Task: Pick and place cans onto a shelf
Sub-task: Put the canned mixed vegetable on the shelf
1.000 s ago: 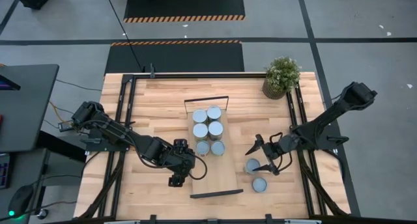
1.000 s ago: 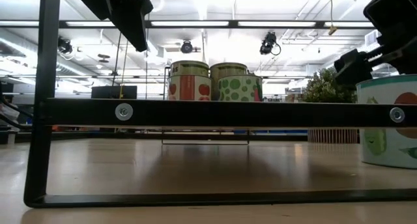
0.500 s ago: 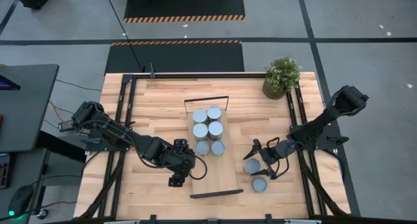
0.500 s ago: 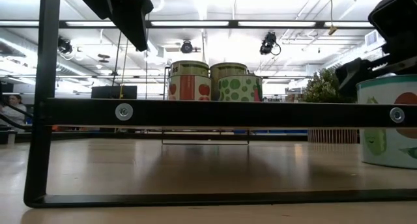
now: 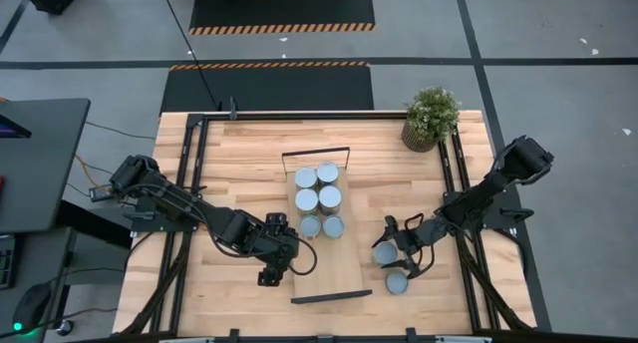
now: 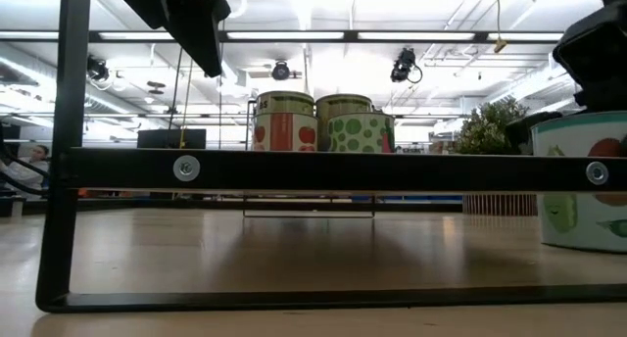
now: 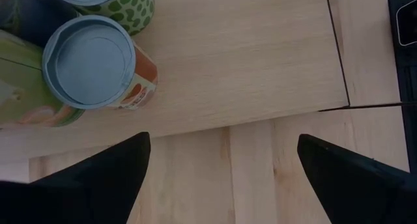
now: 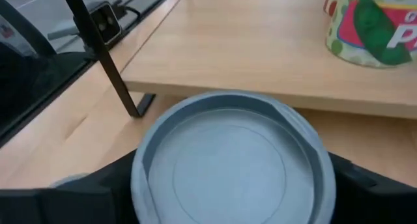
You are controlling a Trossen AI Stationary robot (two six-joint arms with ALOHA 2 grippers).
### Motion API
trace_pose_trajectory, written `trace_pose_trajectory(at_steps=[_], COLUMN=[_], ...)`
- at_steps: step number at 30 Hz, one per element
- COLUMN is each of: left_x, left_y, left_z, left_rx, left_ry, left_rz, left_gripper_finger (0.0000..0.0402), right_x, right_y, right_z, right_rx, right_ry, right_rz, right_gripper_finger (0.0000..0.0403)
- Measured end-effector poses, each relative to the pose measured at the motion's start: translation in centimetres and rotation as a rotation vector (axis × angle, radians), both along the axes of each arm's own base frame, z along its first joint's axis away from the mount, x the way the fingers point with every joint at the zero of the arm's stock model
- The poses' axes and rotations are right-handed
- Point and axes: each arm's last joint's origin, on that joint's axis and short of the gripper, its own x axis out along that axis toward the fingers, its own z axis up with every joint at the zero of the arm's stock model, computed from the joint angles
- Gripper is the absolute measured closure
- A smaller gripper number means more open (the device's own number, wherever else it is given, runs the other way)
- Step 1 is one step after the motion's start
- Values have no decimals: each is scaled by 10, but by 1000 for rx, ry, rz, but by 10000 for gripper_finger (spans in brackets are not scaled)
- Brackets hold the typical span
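From above, six cans [image 5: 318,199] stand in two rows on the shelf [image 5: 335,266], and two more sit on the table to its right. The right gripper [image 5: 391,247] is down at the nearer of those, the can [image 5: 385,253]; the right wrist view shows its dark fingers [image 8: 365,191] on both sides of that can's rim, closing but not yet clamped. The left gripper [image 7: 221,178] hovers at the shelf's left edge, fingers spread wide with nothing between them, beside a red-labelled can [image 7: 98,64]
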Motion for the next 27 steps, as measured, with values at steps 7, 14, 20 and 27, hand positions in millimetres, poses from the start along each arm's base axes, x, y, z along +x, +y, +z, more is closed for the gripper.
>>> trace_pose_trajectory(at_steps=[7,14,20,27], left_x=[0,0,0,1], left_y=[0,0,0,-1], left_z=[0,0,0,1], left_rx=[-1,-3,-2,-3], left_ry=[-1,-5,-5,-15], left_rz=[0,0,-1,-8], left_gripper_finger=[8,8,8,8], right_x=[15,33,40,72], right_y=[9,15,15,13], right_z=[17,34,39,35], right_rx=[5,-89,-110,-129], right_ry=[-80,-190,-220,-209], right_rz=[19,-85,-96,-68], right_gripper_finger=[122,109,111,110])
